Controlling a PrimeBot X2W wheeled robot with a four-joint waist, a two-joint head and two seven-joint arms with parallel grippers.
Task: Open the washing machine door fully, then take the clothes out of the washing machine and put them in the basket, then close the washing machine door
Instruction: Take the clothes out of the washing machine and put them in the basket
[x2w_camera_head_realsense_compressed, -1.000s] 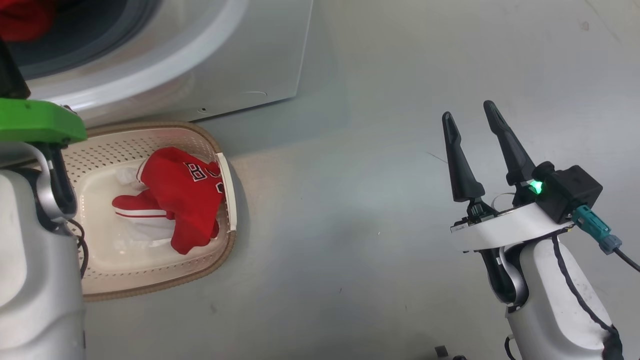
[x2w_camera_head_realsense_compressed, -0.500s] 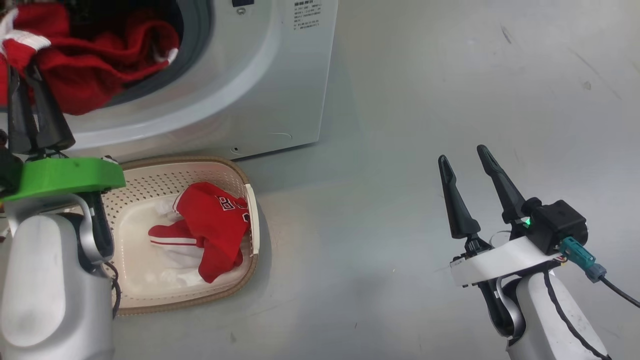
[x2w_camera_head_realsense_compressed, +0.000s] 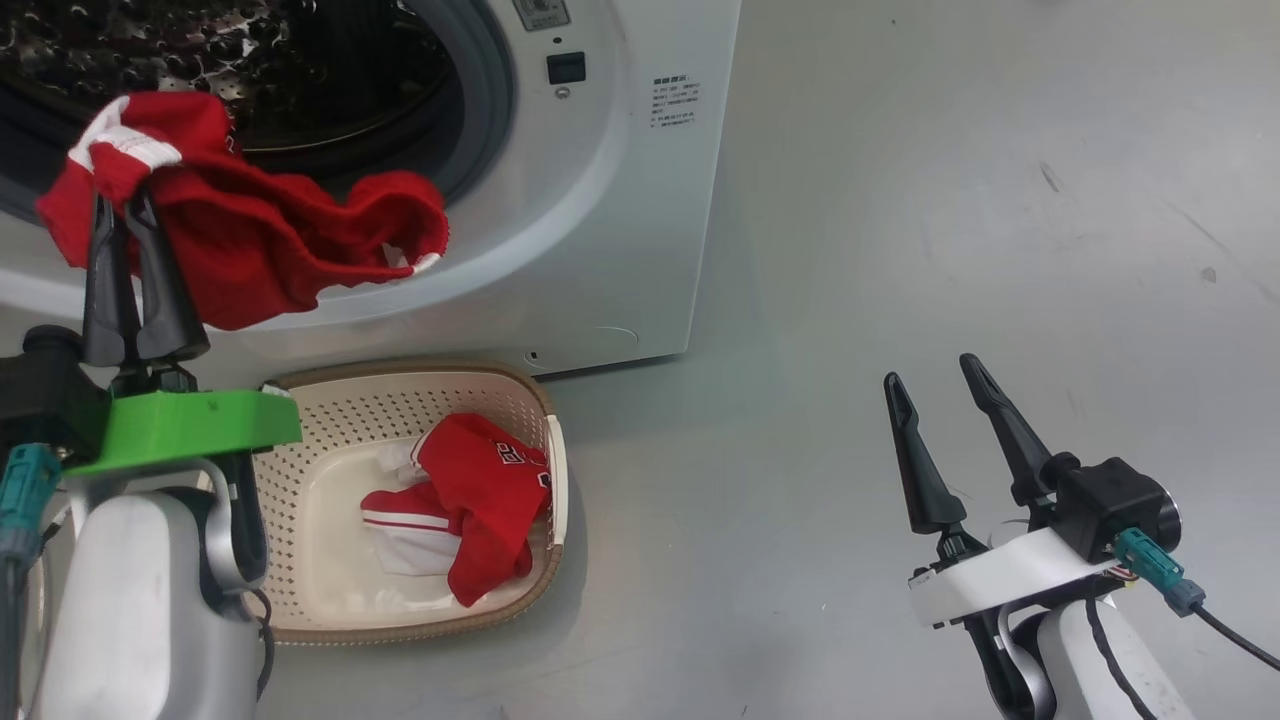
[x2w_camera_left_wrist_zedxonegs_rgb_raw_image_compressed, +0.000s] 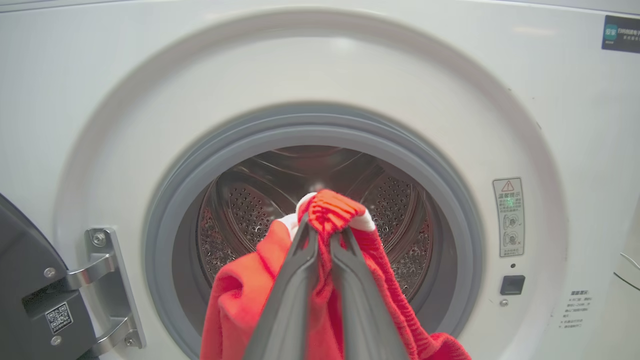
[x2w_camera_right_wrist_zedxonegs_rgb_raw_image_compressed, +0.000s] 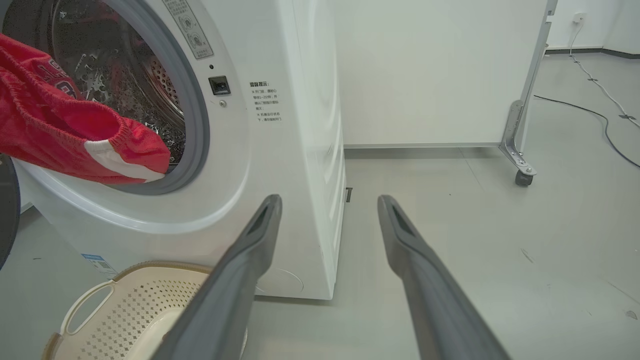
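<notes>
My left gripper (x2w_camera_head_realsense_compressed: 125, 205) is shut on a bunched fold of red clothes (x2w_camera_head_realsense_compressed: 270, 250) with white trim, in front of the washing machine (x2w_camera_head_realsense_compressed: 600, 200). The fabric trails from the fingers across the lower lip of the grey-ringed opening. In the left wrist view the left gripper (x2w_camera_left_wrist_zedxonegs_rgb_raw_image_compressed: 326, 229) pinches the clothes (x2w_camera_left_wrist_zedxonegs_rgb_raw_image_compressed: 240, 295) before the steel drum (x2w_camera_left_wrist_zedxonegs_rgb_raw_image_compressed: 240, 210). The washing machine door (x2w_camera_left_wrist_zedxonegs_rgb_raw_image_compressed: 20, 280) stands open at the left on its hinge. The cream basket (x2w_camera_head_realsense_compressed: 420, 385) sits on the floor below, with another red garment (x2w_camera_head_realsense_compressed: 480, 490) in it. My right gripper (x2w_camera_head_realsense_compressed: 929, 370) hovers open and empty over bare floor to the right.
In the right wrist view the right gripper (x2w_camera_right_wrist_zedxonegs_rgb_raw_image_compressed: 330, 200) points past the machine's side (x2w_camera_right_wrist_zedxonegs_rgb_raw_image_compressed: 310, 150), with the basket (x2w_camera_right_wrist_zedxonegs_rgb_raw_image_compressed: 135, 300) at lower left. A white partition on a caster (x2w_camera_right_wrist_zedxonegs_rgb_raw_image_compressed: 522, 176) stands behind the machine. A cable (x2w_camera_right_wrist_zedxonegs_rgb_raw_image_compressed: 600, 115) runs along the floor at far right.
The head camera has swung up, so machine and basket sit lower in the picture. The left gripper stays shut on the red clothes, which now hang further out of the opening.
</notes>
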